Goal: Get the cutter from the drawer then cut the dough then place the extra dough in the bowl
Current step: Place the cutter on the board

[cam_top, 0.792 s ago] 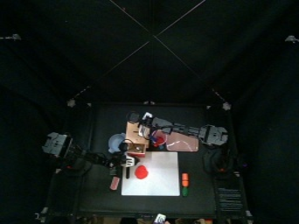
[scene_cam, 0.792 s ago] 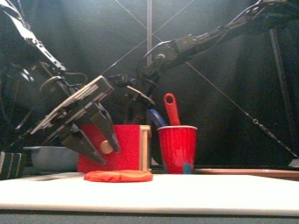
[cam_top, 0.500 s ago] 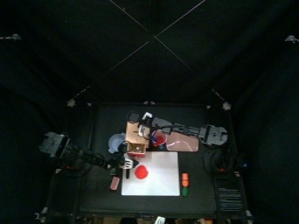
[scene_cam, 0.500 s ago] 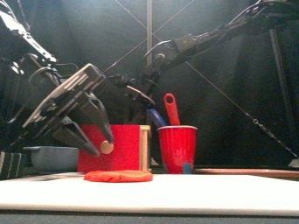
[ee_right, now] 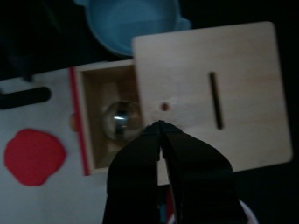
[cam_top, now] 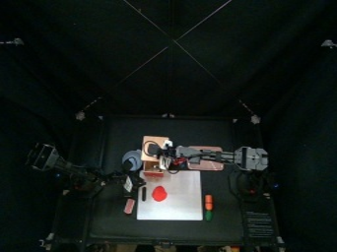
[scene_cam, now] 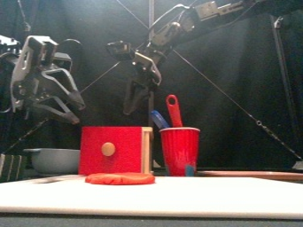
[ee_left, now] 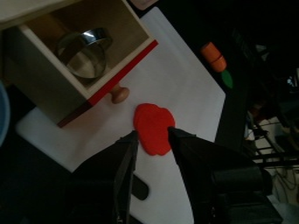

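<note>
The wooden box's red drawer [scene_cam: 115, 151] stands pulled out, and the round metal cutter [ee_left: 84, 51] [ee_right: 121, 118] lies inside it. A flat red dough disc [scene_cam: 119, 178] [ee_left: 152, 142] rests on the white cutting board [scene_cam: 213, 195] in front of the drawer. My left gripper [scene_cam: 50, 105] [ee_left: 152, 150] hangs open and empty, raised to the left of the box and clear of the drawer knob [ee_left: 118, 94]. My right gripper [scene_cam: 136, 108] [ee_right: 163, 129] is shut on nothing, hovering above the box top [ee_right: 222, 87] near the drawer opening.
The blue-grey bowl [scene_cam: 53, 160] [ee_right: 135, 22] sits left of the box. A red cup [scene_cam: 180, 151] with a red and a blue toy knife stands right of the box. Small orange and green toys [cam_top: 208, 204] lie by the board's right edge.
My left gripper has drawn back up and to the left, away from the drawer knob it was at. The right arm has lifted, its gripper now higher over the box.
</note>
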